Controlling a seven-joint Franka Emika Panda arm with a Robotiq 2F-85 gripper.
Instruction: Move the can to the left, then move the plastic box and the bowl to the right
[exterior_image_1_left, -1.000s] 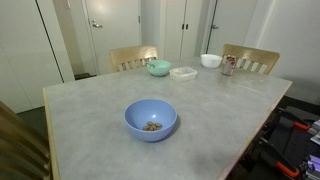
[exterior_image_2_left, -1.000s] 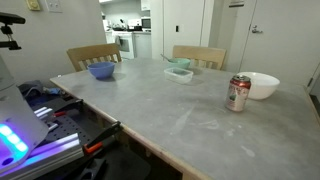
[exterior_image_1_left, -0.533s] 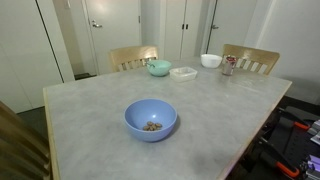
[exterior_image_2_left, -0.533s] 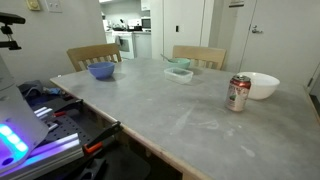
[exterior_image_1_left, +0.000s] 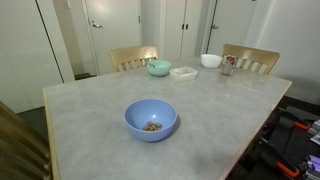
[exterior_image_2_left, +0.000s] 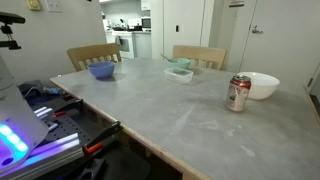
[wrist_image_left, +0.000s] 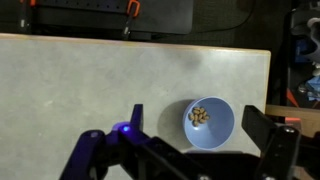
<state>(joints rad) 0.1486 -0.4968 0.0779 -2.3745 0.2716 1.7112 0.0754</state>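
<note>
In an exterior view, a gray table (exterior_image_1_left: 90, 110) is seen with a light-blue blue bowl (exterior_image_1_left: 151, 119) set toward its near middle, round, wide and holding a few brown bits (exterior_image_1_left: 152, 126) whose kind cannot be made out. Along the far edge, at about 12 to 2 o'clock from that bowl, a green bowl (exterior_image_1_left: 159, 68), a flat whitish plastic box (exterior_image_1_left: 183, 72), a white bowl (exterior_image_1_left: 211, 60) and a small silver can (exterior_image_1_left: 229, 65) are lined up; the can is placed just at 3 o'clock of the white bowl, and its markings are too small to be read. In an exterior view from another place, the can (exterior_image_2_left: 238, 93) is shown larger, silver with red print, upright, just at 9 o'clock of the white bowl (exterior_image_2_left: 262, 85), whose rim it partly covers. The plastic box (exterior_image_2_left: 179, 74) is found between 9 and 10 o'clock of the can, well apart, with the green bowl (exterior_image_2_left: 177, 62) half hidden behind it, and the blue bowl (exterior_image_2_left: 101, 70) lies farther out at 9 o'clock, near the table corner. In the wrist view, the blue bowl (wrist_image_left: 222, 128) is seen from above near the table's 3 o'clock edge. The gripper (wrist_image_left: 195, 112) is cut off by the lower edge; its jaws are spread wide, with nothing held.
</note>
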